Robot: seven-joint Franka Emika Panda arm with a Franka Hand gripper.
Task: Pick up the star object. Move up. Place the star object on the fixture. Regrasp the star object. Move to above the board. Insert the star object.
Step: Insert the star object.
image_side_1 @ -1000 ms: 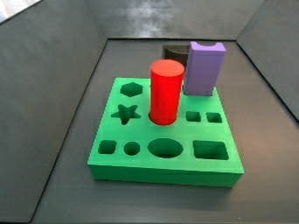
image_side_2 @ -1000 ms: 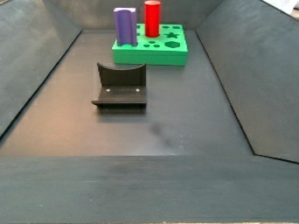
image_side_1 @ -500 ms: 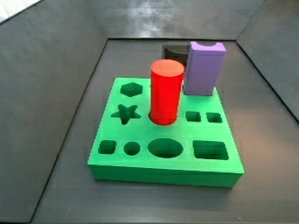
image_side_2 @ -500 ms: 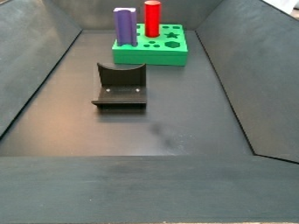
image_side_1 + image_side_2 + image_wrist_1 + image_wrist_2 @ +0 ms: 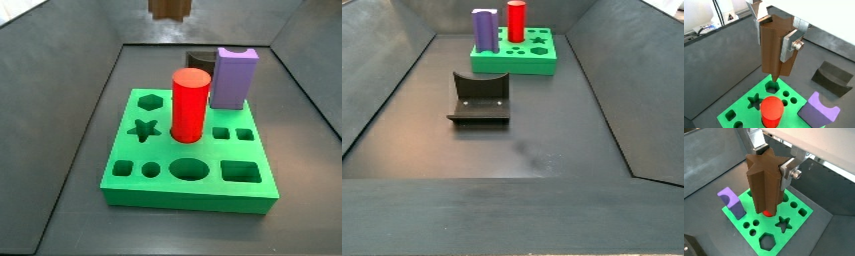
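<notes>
The gripper (image 5: 774, 163) holds the star object (image 5: 765, 185) upright, high above the board (image 5: 791, 230). On the board stand the cylinder (image 5: 190, 103) and the notched block (image 5: 234, 78) (side by side). The fixture (image 5: 480, 98) sits apart on the floor.

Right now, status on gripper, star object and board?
Gripper shut on star object, high above board. Star hole open. Red cylinder stands right beside it.
</notes>
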